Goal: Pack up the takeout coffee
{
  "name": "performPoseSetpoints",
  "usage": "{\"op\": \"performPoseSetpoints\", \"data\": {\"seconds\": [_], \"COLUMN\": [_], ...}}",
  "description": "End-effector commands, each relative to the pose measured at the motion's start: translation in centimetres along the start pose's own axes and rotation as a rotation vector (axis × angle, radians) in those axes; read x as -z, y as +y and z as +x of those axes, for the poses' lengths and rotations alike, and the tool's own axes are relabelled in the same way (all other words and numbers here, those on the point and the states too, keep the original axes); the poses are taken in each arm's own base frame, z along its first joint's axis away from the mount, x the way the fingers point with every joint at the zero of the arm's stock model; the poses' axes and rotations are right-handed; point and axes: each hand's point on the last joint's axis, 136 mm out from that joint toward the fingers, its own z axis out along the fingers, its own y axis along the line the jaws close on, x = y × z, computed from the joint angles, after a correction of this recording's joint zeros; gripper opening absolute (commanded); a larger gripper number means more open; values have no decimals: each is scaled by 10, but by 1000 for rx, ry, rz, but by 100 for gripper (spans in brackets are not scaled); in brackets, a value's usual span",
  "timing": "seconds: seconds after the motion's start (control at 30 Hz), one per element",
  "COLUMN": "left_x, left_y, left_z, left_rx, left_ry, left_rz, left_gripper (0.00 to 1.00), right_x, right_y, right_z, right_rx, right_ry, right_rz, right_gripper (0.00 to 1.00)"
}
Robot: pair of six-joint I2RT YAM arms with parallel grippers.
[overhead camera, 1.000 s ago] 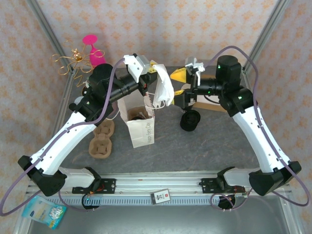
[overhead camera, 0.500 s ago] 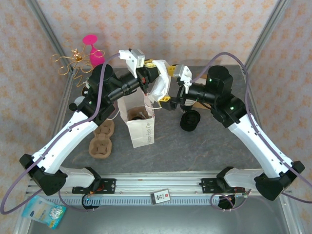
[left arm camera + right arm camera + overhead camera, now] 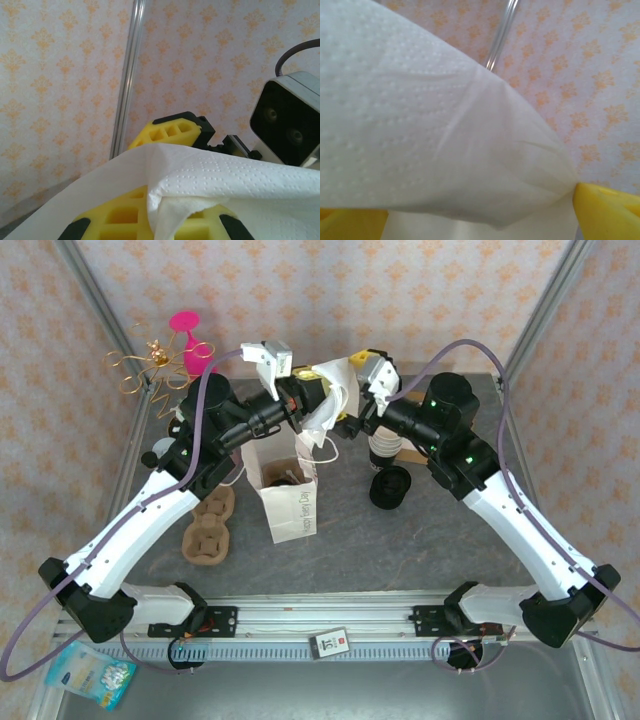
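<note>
The left fingers are together, clamped on a white napkin that folds over them and hangs down in a loose tail. The right fingers stand wide apart on either side of the same napkin, which lies between them without being pinched. In the top view the two sets of fingers meet tip to tip above the far half of the counter, left fingers just left of right fingers.

Below them and a little toward the near edge stands the open paper bag, upright with its mouth facing up. A dark round shape inside the mouth is most likely the coffee, though it is too small to be certain. If so, it sits upright in the bag, straight down from the napkin's tail and slightly left of it. The left fingers are the nearer pair.

The coming move looks like lowering or handing off the napkin, so what matters is that the tail hangs over the bag's far right corner, not its centre.

Just right of the bag stand stacked cups and black lids, close beneath the right arm. A pulp carrier lies left of the bag. The near half of the counter has open room.
</note>
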Motion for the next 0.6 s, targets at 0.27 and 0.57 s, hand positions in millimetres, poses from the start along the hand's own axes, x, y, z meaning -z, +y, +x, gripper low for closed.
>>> {"op": "performPoseSetpoints", "data": {"seconds": [0.27, 0.57], "left_x": [7, 3], "left_y": [-11, -13], "left_z": [-10, -13], "left_rx": [39, 54], "left_ry": [-15, -34], "left_rz": [38, 59], "left_gripper": [0, 0], "right_x": [-5, -7], "right_y": [21, 20], "right_z": [-9, -7], "right_rx": [78, 57], "right_ry": [-26, -12], "right_rz": [-139, -145], "right_gripper": [76, 29]}}
